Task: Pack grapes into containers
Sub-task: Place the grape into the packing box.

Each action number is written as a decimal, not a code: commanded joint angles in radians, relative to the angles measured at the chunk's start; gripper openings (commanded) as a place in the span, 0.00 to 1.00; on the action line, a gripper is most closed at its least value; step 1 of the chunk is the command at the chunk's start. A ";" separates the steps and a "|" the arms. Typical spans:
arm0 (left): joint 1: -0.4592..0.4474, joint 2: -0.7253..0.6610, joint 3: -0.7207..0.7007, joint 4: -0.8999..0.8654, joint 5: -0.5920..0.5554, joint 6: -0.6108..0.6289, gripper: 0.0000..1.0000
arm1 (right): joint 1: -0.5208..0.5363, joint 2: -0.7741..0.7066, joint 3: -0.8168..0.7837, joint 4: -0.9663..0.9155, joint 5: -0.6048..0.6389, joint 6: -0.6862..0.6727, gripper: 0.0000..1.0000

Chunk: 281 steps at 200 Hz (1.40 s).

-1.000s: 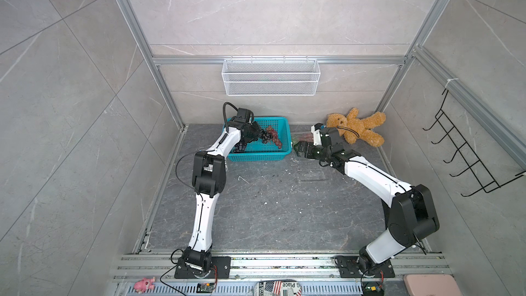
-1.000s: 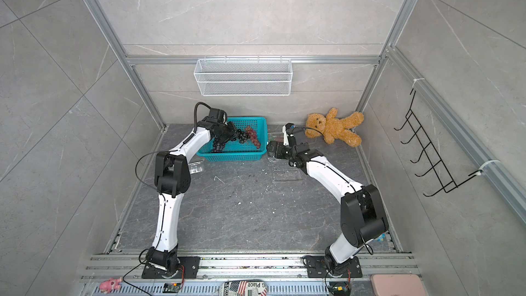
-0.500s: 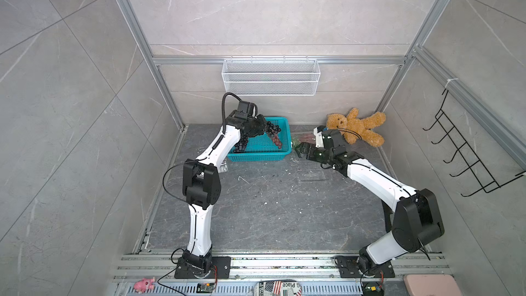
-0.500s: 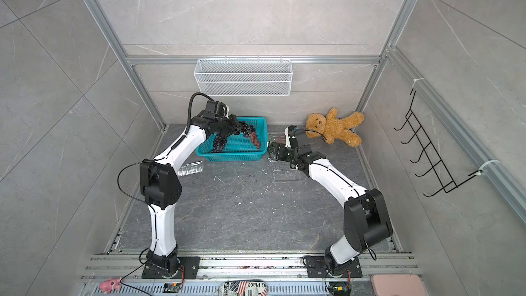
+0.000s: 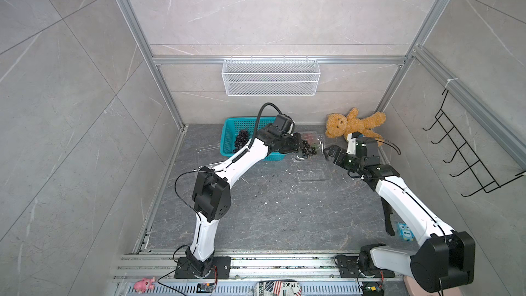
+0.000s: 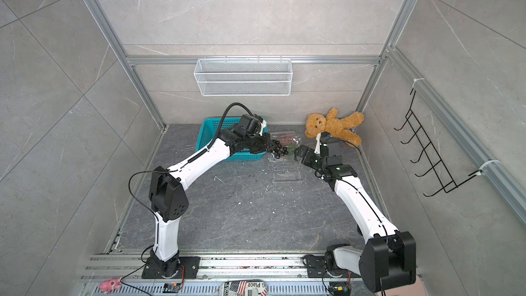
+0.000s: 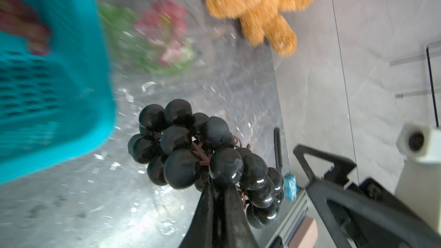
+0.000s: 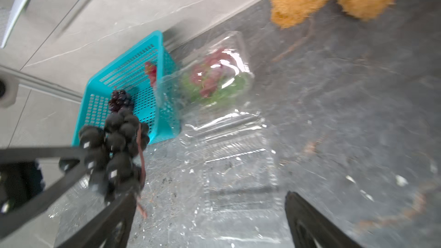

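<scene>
Two robot arms reach over a grey desk [image 5: 270, 209]. The left hand [image 7: 219, 187] is pressed together on the stem of a dark bunch [image 7: 191, 149], pinching it in the air just off the side of the teal basket [image 5: 227, 135] that faces the right arm. The bunch's long axis lies across the fingertips, to both sides of them.

Under it, just beside that same side of the basket, lie two clear boxes. A filled box [image 8: 219, 75] with pink and green grapes sits toward the basket's back corner. An empty box [image 8: 238, 163], apparently open, sits off the front corner. The bunch hangs roughly over the line where they meet.

The right hand [image 5: 328, 153] is spread wide and holds nothing, on the boxes' far side from the basket.

By this the left hand is nearer, and needs only a short carry toward the empty box. More dark grapes [image 5: 242, 139] lie in the basket
</scene>
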 commanded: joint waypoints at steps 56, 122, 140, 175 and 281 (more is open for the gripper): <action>-0.110 0.116 0.031 0.094 -0.002 -0.052 0.02 | -0.106 -0.112 -0.118 -0.054 -0.066 -0.006 0.99; -0.117 0.236 0.073 0.132 0.005 -0.093 0.02 | -0.153 -0.111 -0.169 -0.011 -0.111 -0.004 0.99; -0.118 0.267 0.097 0.132 0.006 -0.098 0.02 | -0.159 -0.107 -0.178 -0.004 -0.116 -0.007 0.99; -0.117 0.325 0.125 0.135 0.007 -0.106 0.02 | -0.164 -0.092 -0.195 0.014 -0.127 -0.009 0.99; -0.111 0.406 0.138 0.165 0.010 -0.134 0.02 | -0.164 0.135 -0.243 0.116 -0.158 -0.001 0.76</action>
